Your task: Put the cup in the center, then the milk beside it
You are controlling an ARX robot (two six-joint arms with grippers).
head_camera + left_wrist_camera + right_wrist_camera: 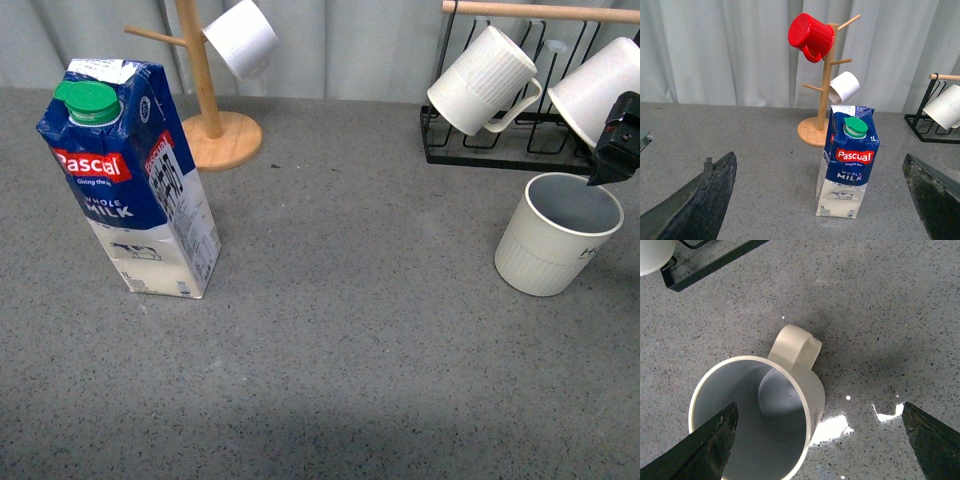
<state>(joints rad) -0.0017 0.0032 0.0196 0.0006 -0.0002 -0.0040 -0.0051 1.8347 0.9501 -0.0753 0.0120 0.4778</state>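
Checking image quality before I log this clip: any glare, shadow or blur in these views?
Right wrist view: bright glare patches on the table beside the cup. Left wrist view: pincer fingers and milk sharp. Front view: soft shadow across the table's near edge.

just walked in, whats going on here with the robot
Nothing is gripped yet. The right gripper hangs open over the cup, which sits upright at the table's right side by the mug rack. The left gripper is open too, facing the milk standing on the left.
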